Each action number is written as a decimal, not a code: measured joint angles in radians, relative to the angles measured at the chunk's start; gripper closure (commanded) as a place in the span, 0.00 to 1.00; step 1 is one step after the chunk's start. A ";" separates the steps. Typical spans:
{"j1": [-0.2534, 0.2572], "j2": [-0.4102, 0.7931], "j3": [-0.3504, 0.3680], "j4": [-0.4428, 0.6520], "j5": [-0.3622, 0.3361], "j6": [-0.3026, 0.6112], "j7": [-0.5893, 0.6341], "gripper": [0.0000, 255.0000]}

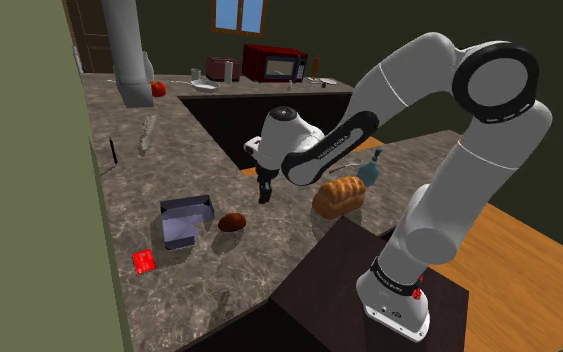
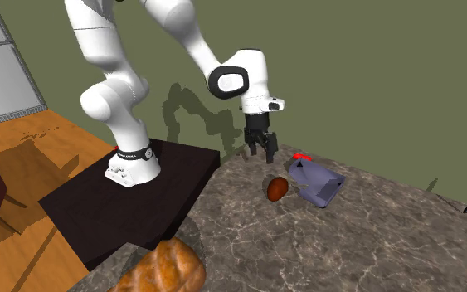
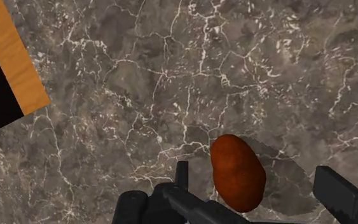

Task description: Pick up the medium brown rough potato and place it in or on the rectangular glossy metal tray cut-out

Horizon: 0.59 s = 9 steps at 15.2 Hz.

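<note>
A home kitchen: an L-shaped surface of dark grey stone with white veins (image 1: 169, 150) runs along olive-green walls (image 2: 372, 66). At its far end stands a glossy red microwave oven (image 1: 275, 63), with a small wood-framed window (image 1: 240, 14) in the wall above it. Food lies on the stone: a golden-brown crusty loaf of bread (image 1: 339, 194) and a brown, rough-skinned potato (image 1: 232, 222). Beside the surface lies an orange-brown wooden plank floor (image 1: 509, 260)

one potato (image 1: 232, 222), one tray (image 1: 181, 236), one loaf (image 1: 339, 195)
</note>
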 measured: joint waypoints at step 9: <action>0.080 0.382 -0.094 0.155 -0.466 0.260 0.144 0.00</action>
